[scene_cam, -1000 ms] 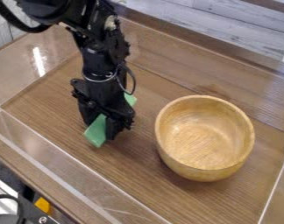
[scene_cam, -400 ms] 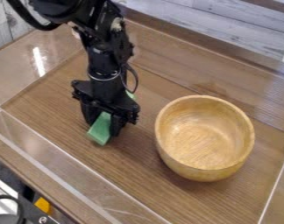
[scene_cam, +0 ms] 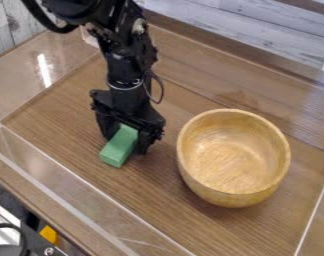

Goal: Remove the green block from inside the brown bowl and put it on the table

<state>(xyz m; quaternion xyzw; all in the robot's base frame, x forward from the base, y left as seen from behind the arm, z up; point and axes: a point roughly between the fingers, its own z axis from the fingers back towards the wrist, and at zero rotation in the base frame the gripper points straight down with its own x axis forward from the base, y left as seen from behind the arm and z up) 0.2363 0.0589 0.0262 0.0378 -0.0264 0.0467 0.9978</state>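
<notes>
Lying under the black jaws [scene_cam: 129, 138] (parted wide), long axis slanting, beside the round light-brown wooden bowl [scene_cam: 233, 158]: the flat green rectangular block [scene_cam: 119, 146].

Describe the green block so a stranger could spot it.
On the brown table, find the big round wooden bowl. Left of it in the picture, beneath the black gripper, lies the block, the small green bar.
</notes>
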